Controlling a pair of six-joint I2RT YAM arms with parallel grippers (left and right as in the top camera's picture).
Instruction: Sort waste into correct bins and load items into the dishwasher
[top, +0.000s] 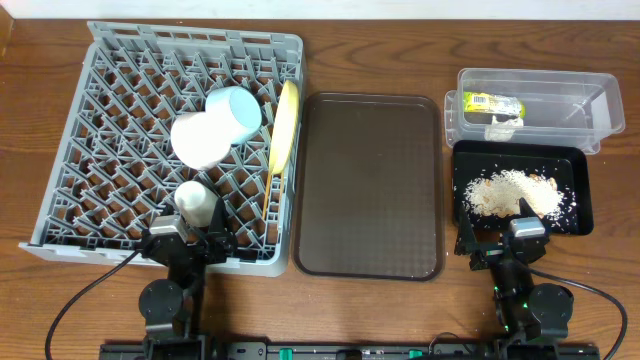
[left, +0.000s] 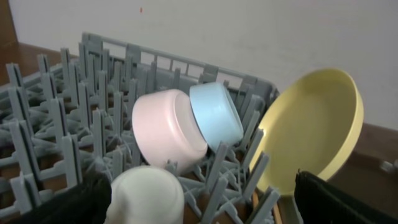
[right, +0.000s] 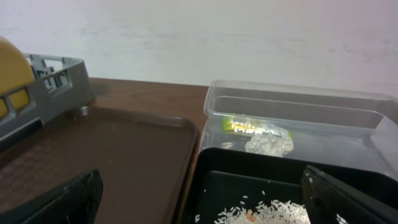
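Left gripper (top: 190, 238) and right gripper (top: 507, 240) both stand spread wide and empty, their fingers cropped at the wrist views' edges. At 10 o'clock, the dish rack (top: 190, 32) holds the white bowl (top: 203, 137), blue bowl (top: 238, 108), cup (top: 193, 198) and yellow plate (top: 285, 125); the chopsticks (top: 265, 200) are barely discernible. At 2 o'clock, the wrapper (top: 490, 102) and tissue (top: 503, 127) lie in the clear tub (top: 600, 100).

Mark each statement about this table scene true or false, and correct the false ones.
1. The yellow plate stands on edge in the grey rack. True.
2. The rice crumbs lie on the brown tray. False: they lie in the black tray.
3. The green-yellow wrapper sits in the clear tub. True.
4. The light blue bowl rests on the brown tray. False: it is inside the grey rack, next to the white bowl.
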